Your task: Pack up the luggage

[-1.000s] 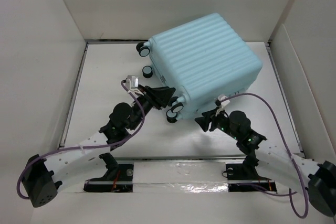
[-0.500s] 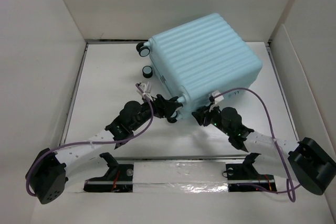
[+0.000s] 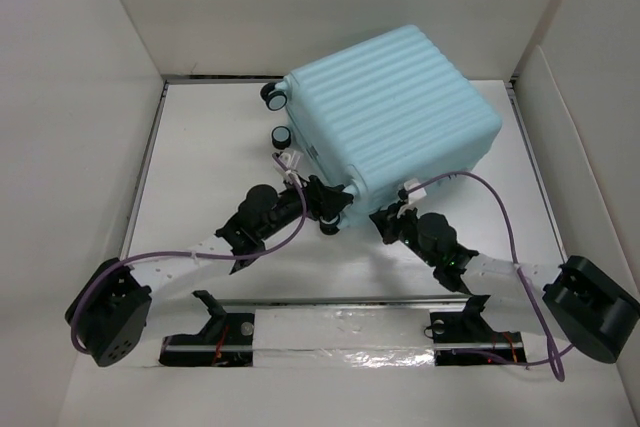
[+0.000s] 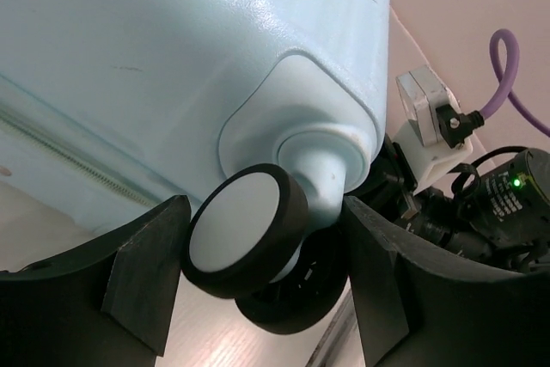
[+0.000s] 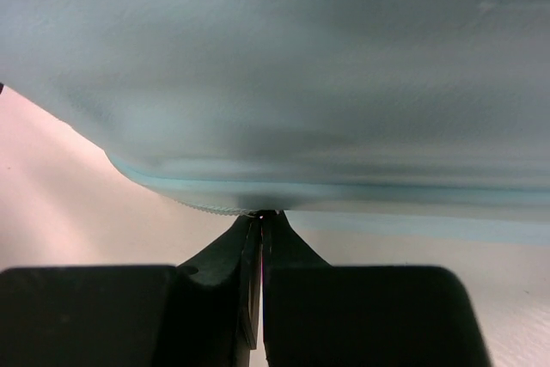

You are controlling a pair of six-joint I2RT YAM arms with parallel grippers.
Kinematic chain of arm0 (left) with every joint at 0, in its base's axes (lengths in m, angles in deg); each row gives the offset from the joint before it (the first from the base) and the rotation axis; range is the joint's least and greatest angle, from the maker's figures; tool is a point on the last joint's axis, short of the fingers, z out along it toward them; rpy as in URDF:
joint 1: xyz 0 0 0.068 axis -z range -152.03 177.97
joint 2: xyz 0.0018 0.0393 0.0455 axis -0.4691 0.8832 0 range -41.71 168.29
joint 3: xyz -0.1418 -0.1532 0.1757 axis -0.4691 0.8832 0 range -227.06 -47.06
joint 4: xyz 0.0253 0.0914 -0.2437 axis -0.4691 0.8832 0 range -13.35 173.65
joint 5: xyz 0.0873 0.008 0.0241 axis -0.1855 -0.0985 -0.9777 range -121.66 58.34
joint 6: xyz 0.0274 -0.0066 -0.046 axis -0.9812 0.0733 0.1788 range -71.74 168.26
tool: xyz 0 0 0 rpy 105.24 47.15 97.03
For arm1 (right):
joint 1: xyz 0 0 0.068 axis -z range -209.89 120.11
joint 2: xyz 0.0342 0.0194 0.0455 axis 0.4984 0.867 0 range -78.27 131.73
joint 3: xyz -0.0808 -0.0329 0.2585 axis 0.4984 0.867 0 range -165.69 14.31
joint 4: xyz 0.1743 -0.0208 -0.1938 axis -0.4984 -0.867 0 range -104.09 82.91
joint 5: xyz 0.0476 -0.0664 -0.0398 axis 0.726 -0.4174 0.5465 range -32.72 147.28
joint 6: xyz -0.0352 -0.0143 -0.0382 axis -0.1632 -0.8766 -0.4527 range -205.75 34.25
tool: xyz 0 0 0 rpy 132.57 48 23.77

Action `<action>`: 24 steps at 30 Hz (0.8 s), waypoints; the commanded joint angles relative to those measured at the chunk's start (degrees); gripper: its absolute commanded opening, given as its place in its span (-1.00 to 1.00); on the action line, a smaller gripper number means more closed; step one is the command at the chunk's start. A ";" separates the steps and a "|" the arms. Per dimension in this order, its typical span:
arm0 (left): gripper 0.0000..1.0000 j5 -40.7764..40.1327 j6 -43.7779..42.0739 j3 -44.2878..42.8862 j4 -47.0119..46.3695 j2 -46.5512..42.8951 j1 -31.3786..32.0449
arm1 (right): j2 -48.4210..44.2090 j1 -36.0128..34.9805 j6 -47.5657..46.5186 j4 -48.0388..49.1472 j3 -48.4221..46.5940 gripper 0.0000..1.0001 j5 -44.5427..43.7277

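The luggage (image 3: 395, 112) lies closed on the worktop (image 3: 200, 147), upper centre of the overhead view, with its wheeled end toward the left. The left gripper (image 4: 262, 255) has its fingers standing apart around the near spinner wheel (image 4: 245, 229), close on both sides; I cannot tell whether they touch it. The right gripper (image 5: 260, 217) has its fingers pressed together, tips right at the zipper seam (image 5: 206, 205) on the near edge. Whether a zip pull sits between them is hidden.

The step in hand looks like getting the zip started so that the shell can be opened. To do it well, the right tips should follow the seam line rather than tug outward, while the left side steadies the case at the wheel so that it does not roll or swivel.

Room is tight: the white wall (image 3: 130, 67) stands close behind the case, with more bare worktop at the left of the frame.
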 commanded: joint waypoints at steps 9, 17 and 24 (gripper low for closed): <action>-1.00 11.90 9.13 -15.33 -15.94 13.29 5.23 | -3.53 -16.38 -0.77 1.18 -7.90 -1.00 -5.93; -1.00 12.89 13.52 -18.85 -13.13 12.59 3.31 | -9.67 -23.07 0.02 -6.65 -11.16 -1.00 -9.00; -0.16 8.76 13.88 -17.45 -2.94 5.21 -1.71 | -11.81 -23.07 -0.33 1.13 -8.61 -1.00 -13.82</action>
